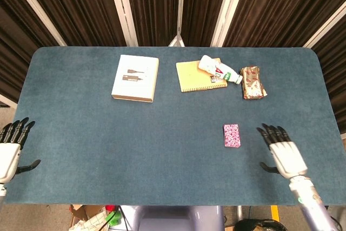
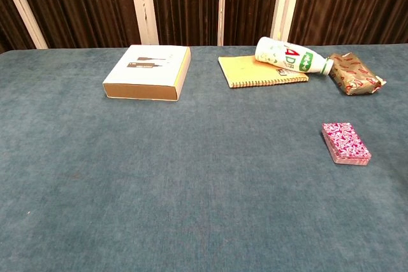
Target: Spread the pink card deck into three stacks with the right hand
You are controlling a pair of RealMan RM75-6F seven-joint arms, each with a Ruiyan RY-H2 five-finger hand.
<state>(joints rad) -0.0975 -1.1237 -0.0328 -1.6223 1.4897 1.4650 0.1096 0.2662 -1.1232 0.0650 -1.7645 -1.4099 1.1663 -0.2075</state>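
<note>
Approaching the pink card deck (image 1: pixel 231 135). Right hand (image 1: pixel 283 154) just beside it, fingers spread wide, holding nothing. Best lowered squarely over the deck, lifting only a top third.

Head view high above the near edge, looking steeply down on the whole desk (image 1: pixel 81 150) to the curtains, chest view lower and nearer, facing slantwise down across the desk (image 2: pixel 127 189), both sharing the middle and far edge
</note>
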